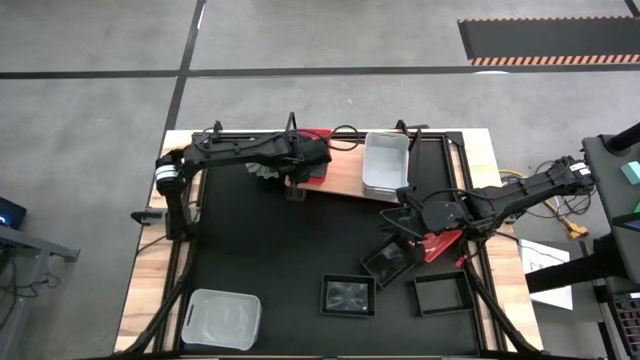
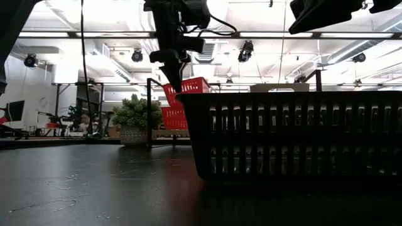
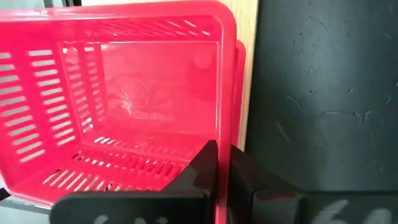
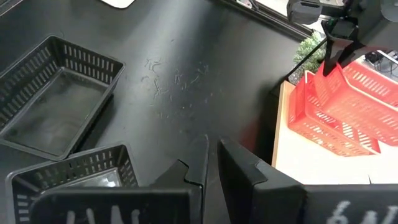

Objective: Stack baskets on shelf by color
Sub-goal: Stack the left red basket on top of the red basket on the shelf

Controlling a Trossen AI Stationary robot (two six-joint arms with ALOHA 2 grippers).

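My left gripper (image 1: 312, 165) is over the wooden shelf (image 1: 345, 180), shut on a red basket (image 3: 124, 99). This basket is tilted above a second red basket (image 2: 176, 117) that lies on the shelf. Stacked white baskets (image 1: 386, 162) sit on the shelf's right part. My right gripper (image 4: 213, 155) hovers shut and empty over the mat near two black baskets (image 4: 56, 106) (image 4: 74, 174). Beside that arm a third red basket (image 1: 440, 243) lies on the mat. A third black basket (image 1: 443, 293) and a lone white basket (image 1: 220, 318) rest near the table's near edge. My left gripper pinches the red basket's side wall (image 3: 224, 165) near a corner, one finger inside the basket and one outside. The fingers (image 4: 329, 46) come from above, pointing down. The basket hangs tilted, its lower end in or on the red basket beneath (image 4: 348, 134).
A green spiky plant (image 2: 135, 116) stands at the shelf's left end, by the left gripper. Black frame bars (image 1: 450, 170) run along the mat's edges. In the low view a black basket (image 2: 295, 135) fills the foreground. Bare mat (image 1: 260, 250) lies in the table's middle.
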